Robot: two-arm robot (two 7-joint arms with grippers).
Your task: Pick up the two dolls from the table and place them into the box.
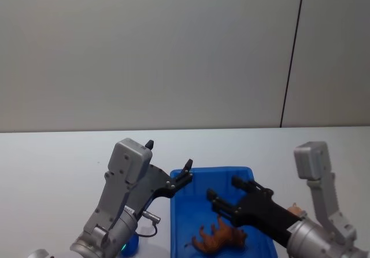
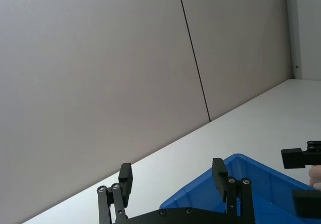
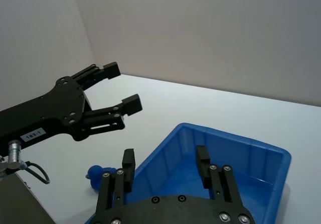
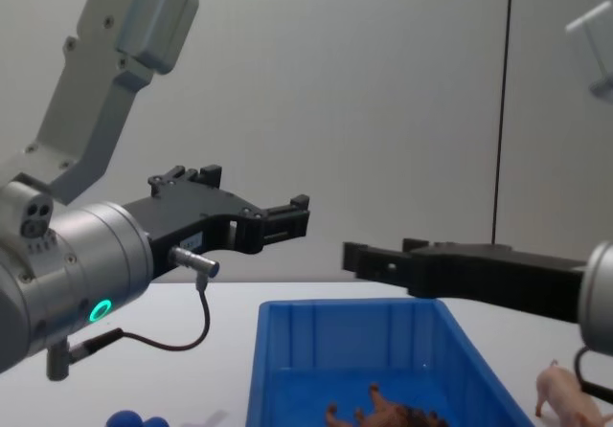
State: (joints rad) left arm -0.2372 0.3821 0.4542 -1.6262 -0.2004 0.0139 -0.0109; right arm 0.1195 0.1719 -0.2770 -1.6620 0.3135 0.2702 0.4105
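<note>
Box: the bright blue rectangular plastic bin [image 1: 214, 169] is sitting near the middle of the near edge of the plain white tabletop [image 1: 52, 154].
Brown doll: the dark brown thin-legged toy animal [image 1: 219, 238] is lying on the bin's floor.
Pink doll: the pale pink plastic pig [image 4: 565, 393] is standing on the tabletop just beside the bin's right wall.
Left gripper: the left gripper [image 1: 169, 155] is hovering above the bin's far left corner, fingers spread, holding nothing.
Right gripper: the right gripper [image 1: 222, 187] is hanging over the bin's inside, above the brown animal, jaws apart and empty.
</note>
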